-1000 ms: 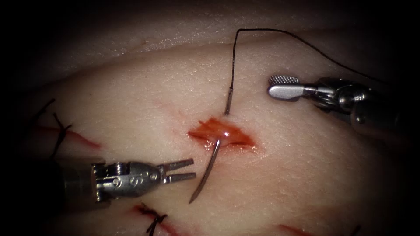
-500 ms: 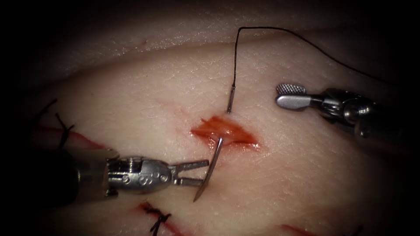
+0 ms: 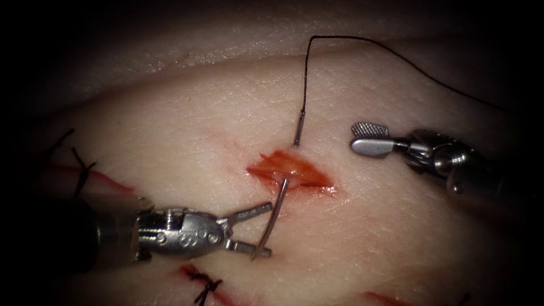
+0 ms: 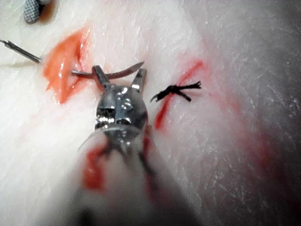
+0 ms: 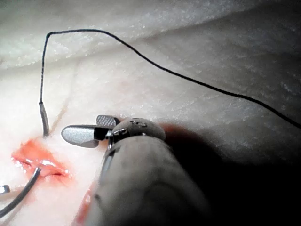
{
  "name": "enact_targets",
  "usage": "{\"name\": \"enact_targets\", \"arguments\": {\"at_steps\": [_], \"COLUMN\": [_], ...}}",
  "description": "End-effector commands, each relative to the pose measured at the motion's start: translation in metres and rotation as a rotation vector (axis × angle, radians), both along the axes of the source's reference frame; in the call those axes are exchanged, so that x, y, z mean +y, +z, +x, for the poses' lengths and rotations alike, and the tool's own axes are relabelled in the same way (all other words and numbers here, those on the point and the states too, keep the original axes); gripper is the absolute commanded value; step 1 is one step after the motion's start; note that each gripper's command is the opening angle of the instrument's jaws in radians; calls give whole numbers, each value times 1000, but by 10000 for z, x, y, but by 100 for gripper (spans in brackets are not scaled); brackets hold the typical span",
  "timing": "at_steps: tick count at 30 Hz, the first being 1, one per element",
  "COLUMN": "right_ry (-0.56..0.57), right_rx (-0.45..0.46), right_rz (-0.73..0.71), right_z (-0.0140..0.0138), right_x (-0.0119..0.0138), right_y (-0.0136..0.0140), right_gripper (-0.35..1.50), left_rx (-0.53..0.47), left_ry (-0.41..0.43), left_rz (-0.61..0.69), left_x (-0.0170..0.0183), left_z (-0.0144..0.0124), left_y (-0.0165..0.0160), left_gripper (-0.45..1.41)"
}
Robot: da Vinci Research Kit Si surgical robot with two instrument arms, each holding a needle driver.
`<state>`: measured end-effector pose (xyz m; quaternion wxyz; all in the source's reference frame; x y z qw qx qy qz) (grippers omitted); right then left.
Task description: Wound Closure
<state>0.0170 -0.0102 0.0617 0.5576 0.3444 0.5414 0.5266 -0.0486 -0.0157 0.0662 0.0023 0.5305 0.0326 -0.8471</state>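
- Since the earlier frames, my left tool [image 3: 253, 229] has advanced from lower left toward the needle [image 3: 273, 218], and its jaws now stand apart on either side of the tip end; the right tool [image 3: 369, 139] has shifted slightly within the right of the frame.
- Needle: it is in the tissue [image 3: 170, 130]. Its tail enters the skin just above the cut [image 3: 290, 171], its middle is buried, and its pointed half emerges at the cut's lower lip and curves down toward lower centre.
- Left tool, wrist view [image 4: 118, 77]: the jaws straddle the needle [image 4: 115, 73] near its point and are spread, not clamped. I judge they bracket the free end because that is the length to pull the needle through by.
- Right tool: its jaws are parted, the ridged pad visible above the smooth one, and hold nothing. It sits on the cut's right, well apart from the needle, probably to keep the field clear.
- Right tool, wrist view [image 5: 87, 132]: it lies near the needle's tail [image 5: 44, 120].
- Thread [image 3: 362, 48]: it rises from the tail, bends at upper centre and trails slack to the right edge, held by neither tool.
- Older stitches [image 3: 204, 283] lie at lower centre and at the left edge.
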Motion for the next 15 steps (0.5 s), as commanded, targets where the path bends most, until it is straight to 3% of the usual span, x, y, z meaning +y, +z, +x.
{"name": "enact_targets", "arguments": {"at_steps": [1,8,15], "right_ry": [1,-1,-1], "right_rx": [4,3,4], "right_rz": [3,7,7], "right_z": [8,9,9], "right_x": [2,-2,-4], "right_y": [6,5,4], "right_gripper": [96,93,88], "left_rx": [0,2,0], "left_ry": [1,7,10], "left_rz": [-6,-25,-26], "left_x": [2,4,10], "left_z": [-9,-15,-14], "left_y": [4,9,13], "left_gripper": [71,68,47]}}
